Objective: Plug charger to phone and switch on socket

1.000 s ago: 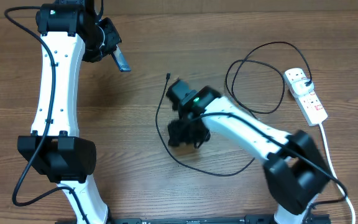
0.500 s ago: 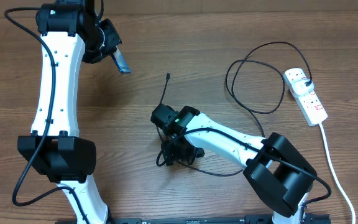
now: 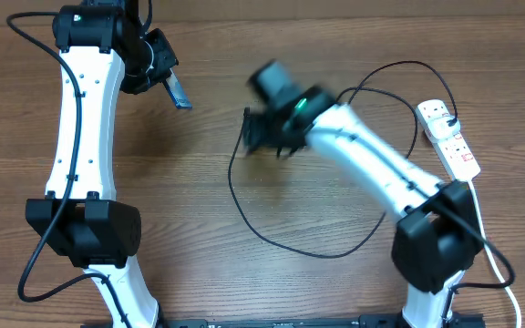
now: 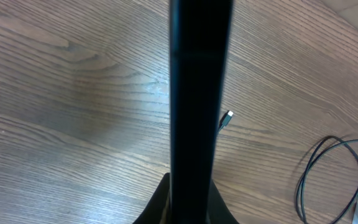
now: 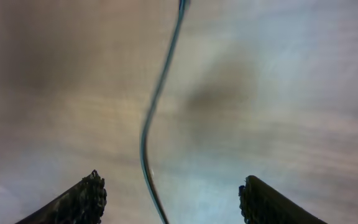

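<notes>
Left claw (image 3: pixel 170 84) is clenched on the phone (image 3: pixel 180 94), holding it edge-on above the far-left part of the desk (image 3: pixel 190 210). Right claw (image 5: pixel 171 198) is released, its fingers spread either side of the charger (image 5: pixel 145 143) cable lying mid-desk. The socket (image 3: pixel 450 138) lies at the far right, with the charger's white plug on it.

Left arm (image 3: pixel 80 118) reaches from the near edge to the far side, wrist bent right, end effector (image 3: pixel 169 82) clamped on the phone (image 3: pixel 180 92) held edge-on, while right arm (image 3: pixel 372 169) stretches diagonally toward centre, motion-blurred, end effector (image 3: pixel 264 135) pointing down, fingers (image 5: pixel 82 199) spread apart.
</notes>
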### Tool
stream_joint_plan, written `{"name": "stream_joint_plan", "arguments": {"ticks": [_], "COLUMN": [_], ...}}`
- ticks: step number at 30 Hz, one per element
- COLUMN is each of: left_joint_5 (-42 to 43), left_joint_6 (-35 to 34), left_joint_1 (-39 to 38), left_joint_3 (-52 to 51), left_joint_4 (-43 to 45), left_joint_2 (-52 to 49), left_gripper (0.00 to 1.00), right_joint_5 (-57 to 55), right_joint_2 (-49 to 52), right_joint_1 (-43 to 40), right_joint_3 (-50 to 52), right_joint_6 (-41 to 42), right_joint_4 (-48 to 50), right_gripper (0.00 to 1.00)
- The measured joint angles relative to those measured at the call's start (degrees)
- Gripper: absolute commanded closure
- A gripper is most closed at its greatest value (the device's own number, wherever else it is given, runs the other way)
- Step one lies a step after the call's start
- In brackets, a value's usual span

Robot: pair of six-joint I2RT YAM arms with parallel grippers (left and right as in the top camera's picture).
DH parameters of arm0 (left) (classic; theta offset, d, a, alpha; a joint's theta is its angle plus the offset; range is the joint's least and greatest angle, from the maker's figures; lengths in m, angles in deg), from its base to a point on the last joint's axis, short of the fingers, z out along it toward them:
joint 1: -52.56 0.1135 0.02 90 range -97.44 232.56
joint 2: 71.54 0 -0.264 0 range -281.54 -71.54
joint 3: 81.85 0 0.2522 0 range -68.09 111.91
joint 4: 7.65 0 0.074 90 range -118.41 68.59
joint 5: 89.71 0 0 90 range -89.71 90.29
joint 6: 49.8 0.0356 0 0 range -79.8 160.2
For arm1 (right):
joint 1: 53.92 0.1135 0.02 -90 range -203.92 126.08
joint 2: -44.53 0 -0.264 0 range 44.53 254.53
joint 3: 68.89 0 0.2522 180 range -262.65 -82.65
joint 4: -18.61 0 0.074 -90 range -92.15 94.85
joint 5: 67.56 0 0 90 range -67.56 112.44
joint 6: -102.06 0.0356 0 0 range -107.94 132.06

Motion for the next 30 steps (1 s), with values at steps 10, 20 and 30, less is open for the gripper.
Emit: {"name": "stream_joint_plan", "arguments": {"ticks": [10,20,30], "left_joint_5": [0.1,0.1,0.1], "left_joint_6": [0.0,0.0,0.0], "left_joint_1": [0.0,0.0,0.0], "left_joint_3": [0.0,0.0,0.0], "left_joint_4": [0.0,0.0,-0.2], "left_joint_2": [0.0,0.0,0.0], "left_gripper": [0.96,0.96,0.96], "right_joint_5": [6.5,3.3,-8.7], "right_joint_2": [14.7,25.1,26.5], "right_joint_1": [-5.5,-4.5,-0.2], "right_joint_3": [-21.5,-23.1,-23.5], "right_joint_6": [-3.0,3.8,10.3], "right_joint_4": [-6.8,1.1,3.3], "right_gripper": [0.28,0.44,0.46]}}
